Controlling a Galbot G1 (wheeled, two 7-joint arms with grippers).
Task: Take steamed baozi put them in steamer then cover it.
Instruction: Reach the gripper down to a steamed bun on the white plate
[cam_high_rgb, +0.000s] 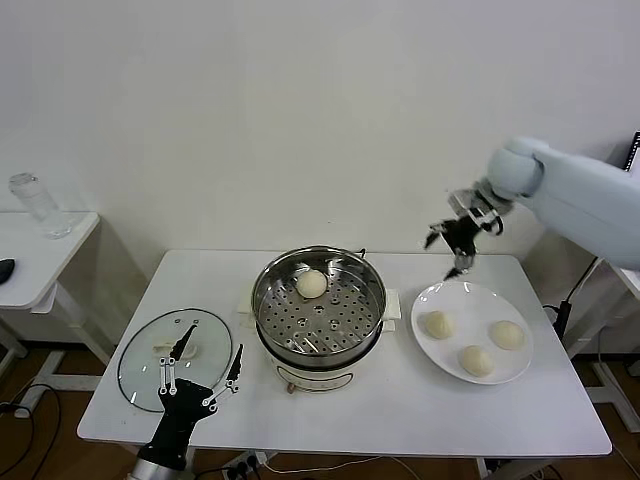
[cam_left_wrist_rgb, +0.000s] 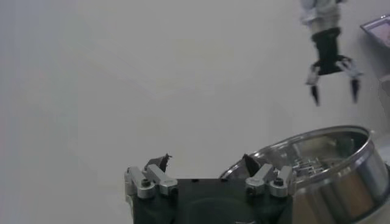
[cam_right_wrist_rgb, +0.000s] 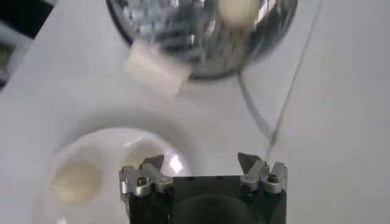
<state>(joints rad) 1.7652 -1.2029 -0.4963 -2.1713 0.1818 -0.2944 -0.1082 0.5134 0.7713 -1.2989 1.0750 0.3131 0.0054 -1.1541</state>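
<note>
The steamer (cam_high_rgb: 318, 310) stands at the table's middle with one baozi (cam_high_rgb: 311, 284) on its perforated tray. Three more baozi (cam_high_rgb: 436, 324) (cam_high_rgb: 507, 334) (cam_high_rgb: 476, 360) lie on a white plate (cam_high_rgb: 470, 298) to its right. My right gripper (cam_high_rgb: 445, 255) is open and empty, in the air above the plate's far edge. In the right wrist view the right gripper (cam_right_wrist_rgb: 201, 159) hangs over the plate (cam_right_wrist_rgb: 103, 143), with the steamer (cam_right_wrist_rgb: 183, 30) beyond. My left gripper (cam_high_rgb: 212, 348) is open and empty at the front left, beside the glass lid (cam_high_rgb: 148, 372).
A side table at the far left holds a clear glass jar (cam_high_rgb: 35, 205). The lid lies flat near the table's front left edge. The left wrist view shows the steamer's rim (cam_left_wrist_rgb: 317, 152) and the right gripper (cam_left_wrist_rgb: 334, 91) farther off.
</note>
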